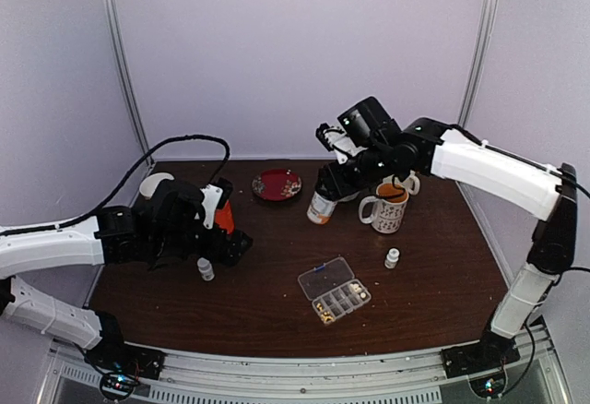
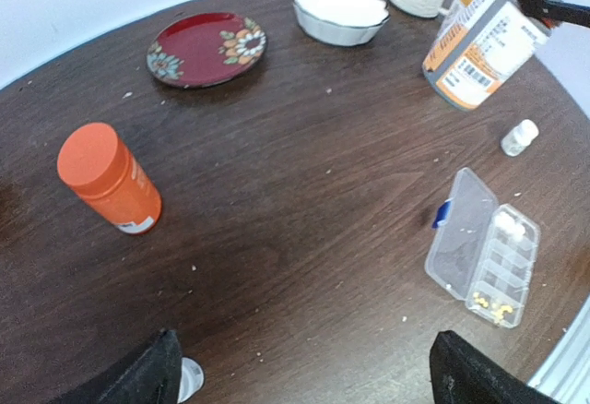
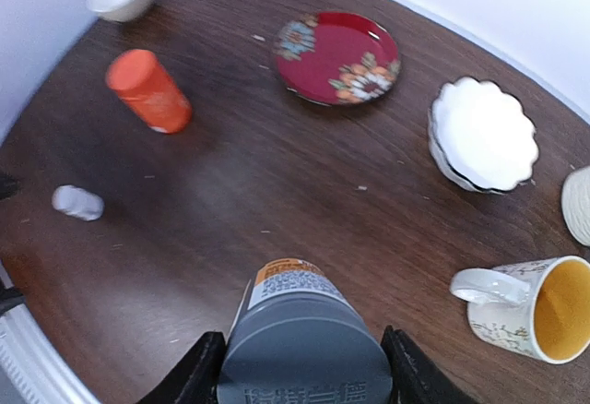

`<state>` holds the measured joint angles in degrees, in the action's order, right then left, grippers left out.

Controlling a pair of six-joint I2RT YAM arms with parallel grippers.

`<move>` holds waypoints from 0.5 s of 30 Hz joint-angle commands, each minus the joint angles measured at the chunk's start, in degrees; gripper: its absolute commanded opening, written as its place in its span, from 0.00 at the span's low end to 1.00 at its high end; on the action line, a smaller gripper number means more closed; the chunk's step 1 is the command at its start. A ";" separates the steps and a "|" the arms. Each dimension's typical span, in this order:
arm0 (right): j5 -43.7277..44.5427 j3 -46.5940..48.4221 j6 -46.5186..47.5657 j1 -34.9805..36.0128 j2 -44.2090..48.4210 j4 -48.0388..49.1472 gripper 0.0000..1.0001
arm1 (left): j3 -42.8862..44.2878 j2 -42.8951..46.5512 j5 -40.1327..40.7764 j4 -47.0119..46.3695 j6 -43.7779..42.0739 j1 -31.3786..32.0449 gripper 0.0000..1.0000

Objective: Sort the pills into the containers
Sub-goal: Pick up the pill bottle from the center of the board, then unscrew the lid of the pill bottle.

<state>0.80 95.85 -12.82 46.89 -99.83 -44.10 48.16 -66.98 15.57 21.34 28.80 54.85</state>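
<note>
The box [image 1: 334,291] lies lid-open near the front edge, with tan pills [image 1: 324,309] in its nearest compartment and white pills [image 1: 358,286] at its far end. To its left, the left gripper [image 2: 304,349] hangs spread wide and empty, near the orange bottle [image 1: 224,217]. Further back, the right gripper [image 3: 302,372] clamps the cap of a tilted grey-capped bottle [image 1: 321,207] beside a mug [image 1: 387,208].

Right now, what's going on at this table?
The right gripper is clamped on the cap of a tilted grey-capped bottle with a white and orange label, toward the back of the table. The left gripper hangs open and empty near the orange plastic bottle. The small clear plastic organiser box lies open, with tiny white and tan-yellow pills in its end compartments.
</note>
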 commanded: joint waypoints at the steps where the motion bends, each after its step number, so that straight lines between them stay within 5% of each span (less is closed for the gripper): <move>1: -13.43 -7.12 -1.90 2.69 10.21 12.74 0.43 | -3.31 5.43 -7.82 -13.35 -3.37 0.10 0.98; 5: -19.55 -11.74 -8.68 3.73 16.14 20.80 0.39 | -6.79 9.10 -10.42 -23.95 -8.50 1.39 0.98; 8: -22.15 -13.53 -13.81 4.35 17.85 25.04 0.38 | -9.61 10.69 -13.44 -33.47 -21.65 5.62 0.98; 11: -24.65 -14.89 -18.29 4.96 19.08 29.35 0.38 | -10.58 10.40 -7.69 -39.06 -38.60 11.00 0.98; 15: -27.21 -16.31 -22.52 6.21 19.60 34.26 0.38 | -9.02 8.35 -2.61 -41.24 -46.55 12.22 0.97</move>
<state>-21.61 80.36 -28.88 51.83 -82.13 -18.59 38.26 -57.39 7.35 -9.93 -2.20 66.52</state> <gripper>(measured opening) 0.550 0.976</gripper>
